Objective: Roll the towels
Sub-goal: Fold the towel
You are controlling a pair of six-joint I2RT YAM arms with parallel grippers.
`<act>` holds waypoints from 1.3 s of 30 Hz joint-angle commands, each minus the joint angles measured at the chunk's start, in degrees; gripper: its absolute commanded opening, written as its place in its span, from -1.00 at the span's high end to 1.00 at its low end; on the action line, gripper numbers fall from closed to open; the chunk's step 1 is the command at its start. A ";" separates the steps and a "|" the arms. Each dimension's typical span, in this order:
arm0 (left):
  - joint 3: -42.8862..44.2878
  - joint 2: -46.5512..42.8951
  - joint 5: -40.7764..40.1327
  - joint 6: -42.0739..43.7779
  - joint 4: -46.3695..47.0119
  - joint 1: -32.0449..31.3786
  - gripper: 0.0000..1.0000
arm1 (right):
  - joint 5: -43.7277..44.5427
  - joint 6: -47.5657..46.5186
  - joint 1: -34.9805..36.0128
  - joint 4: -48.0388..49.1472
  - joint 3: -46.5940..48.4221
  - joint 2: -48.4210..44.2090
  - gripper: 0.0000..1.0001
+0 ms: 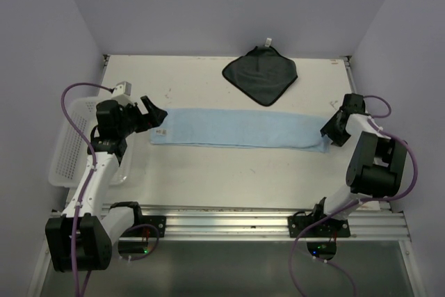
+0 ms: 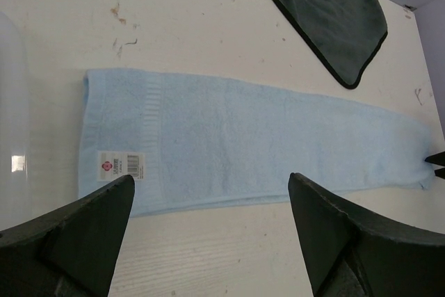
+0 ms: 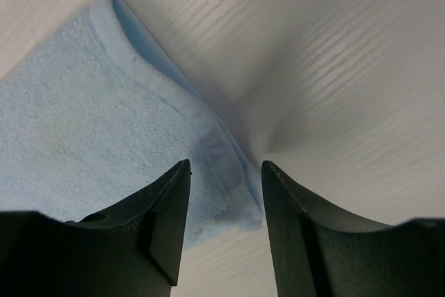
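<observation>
A white mesh basket [image 1: 68, 145] sits at the left edge of the table [image 1: 208, 172], just beside the left arm. The left gripper [image 1: 156, 116] hovers at the left end of the light blue towel [image 1: 240, 129]. Its fingers [image 2: 90, 227] stand wide apart and hold nothing, with the cloth lying flat under the gap between them.

The blue towel is laid out as a long, narrow strip running left to right across the middle of the table. In the left wrist view a small white label [image 2: 119, 165] with a red mark shows on the near part of its left end. A few brownish specks [image 2: 119, 12] mark the bare table on the far side of that end.

The dark grey towel [image 1: 260, 74] lies flat on the far side of the strip, a little right of the middle. It is turned like a diamond, and a small white tag [image 1: 266, 41] sticks out at its far corner. Its near corner comes just beside the strip's far edge; whether they touch is hard to tell.

The right gripper [image 1: 328, 132] is low over the right end of the blue towel. Its fingers [image 3: 160, 213] are parted, and the towel's corner rests on the table in the gap between them without being pinched.
</observation>
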 commanded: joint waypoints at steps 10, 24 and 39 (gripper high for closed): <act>2.22 -0.23 -0.40 1.37 0.04 -0.23 -0.93 | 0.96 -0.56 -0.58 1.44 1.53 4.04 0.02; 2.13 -0.05 0.30 1.10 0.48 -0.23 -0.95 | 2.54 -1.44 -0.67 -1.90 3.64 6.50 0.45; 1.34 0.12 2.94 0.14 2.06 -0.23 -0.96 | 14.28 -1.53 -0.58 -15.25 10.14 3.61 1.00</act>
